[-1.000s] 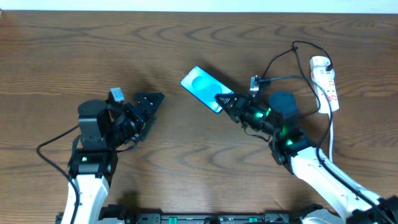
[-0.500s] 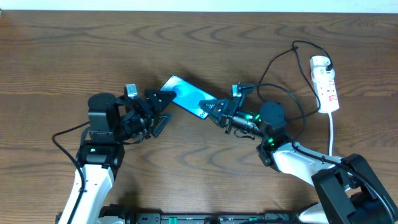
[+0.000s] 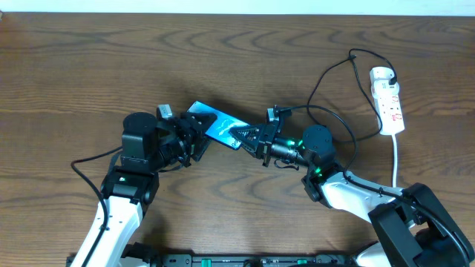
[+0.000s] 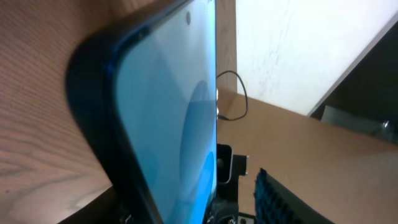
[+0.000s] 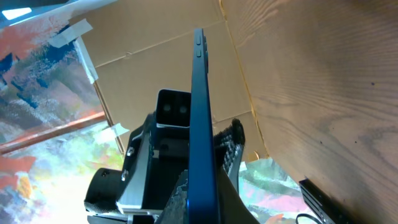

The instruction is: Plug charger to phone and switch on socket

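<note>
The phone (image 3: 211,122) is held in the air above the middle of the wooden tabletop (image 3: 89,59), between the two arms, with its cyan-blue screen facing mostly upward and its long axis running from upper left to lower right. The right hand (image 3: 245,136) is clamped on the phone's lower-right end. In the right wrist view the slim dark edge of the phone rises straight out from between that hand's fingers.

The left hand (image 3: 194,138) meets the phone's opposite end. Its fingers are apart, one on each side of the phone. In the left wrist view a ridged black finger pad (image 4: 277,199) stands clear of the screen with a visible gap, so this hand is not closed on the phone. I cannot tell whether the other finger touches the phone's back.

The charger (image 3: 326,69) is a thin black cable. It leaves the top end of the socket (image 3: 389,95), arcs up and leftward, then drops in loose loops toward the right arm's wrist. Its plug tip is too small to pick out, and I cannot tell exactly where it lies.

The socket is a narrow white strip with small red marks. It lies at the far right of the tabletop, well apart from the phone, and its white lead trails down toward the near edge.
</note>
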{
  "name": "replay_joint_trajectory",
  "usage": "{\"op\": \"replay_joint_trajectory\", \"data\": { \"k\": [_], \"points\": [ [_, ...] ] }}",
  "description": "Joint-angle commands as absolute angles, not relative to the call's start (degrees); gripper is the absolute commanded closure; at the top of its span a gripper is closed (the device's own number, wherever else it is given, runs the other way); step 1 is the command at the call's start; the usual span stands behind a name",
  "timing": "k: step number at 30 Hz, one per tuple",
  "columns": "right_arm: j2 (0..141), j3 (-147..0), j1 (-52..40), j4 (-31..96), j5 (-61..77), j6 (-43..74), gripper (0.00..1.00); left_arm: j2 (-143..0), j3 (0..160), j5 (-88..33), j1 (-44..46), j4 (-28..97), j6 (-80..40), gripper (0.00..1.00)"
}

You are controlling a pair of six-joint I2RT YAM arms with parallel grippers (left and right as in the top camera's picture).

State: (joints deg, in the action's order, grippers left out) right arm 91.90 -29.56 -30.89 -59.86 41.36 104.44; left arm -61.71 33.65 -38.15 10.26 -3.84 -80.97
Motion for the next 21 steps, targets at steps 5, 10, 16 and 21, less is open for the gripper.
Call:
{"op": "replay_joint_trajectory", "data": {
  "k": [5, 10, 16, 21],
  "points": [
    [91.8, -30.2, -31.4, -59.6, 40.3, 107.7, 0.99, -61.7, 34.0, -35.3, 10.4, -7.0, -82.5, 0.5],
    [91.8, -30.2, -33.3, -59.3, 39.0, 109.9, 0.99, -61.7, 34.0, -35.3, 10.4, -7.0, -82.4, 0.58],
    [91.8, -30.2, -35.4, -59.4, 37.6, 111.2, 0.99, -61.7, 34.0, -35.3, 10.4, -7.0, -82.4, 0.67],
    [91.8, -30.2, -36.2, -59.4, 37.4, 114.7, 0.99, -61.7, 34.0, -35.3, 10.4, -7.0, -82.4, 0.75]
  ]
}}
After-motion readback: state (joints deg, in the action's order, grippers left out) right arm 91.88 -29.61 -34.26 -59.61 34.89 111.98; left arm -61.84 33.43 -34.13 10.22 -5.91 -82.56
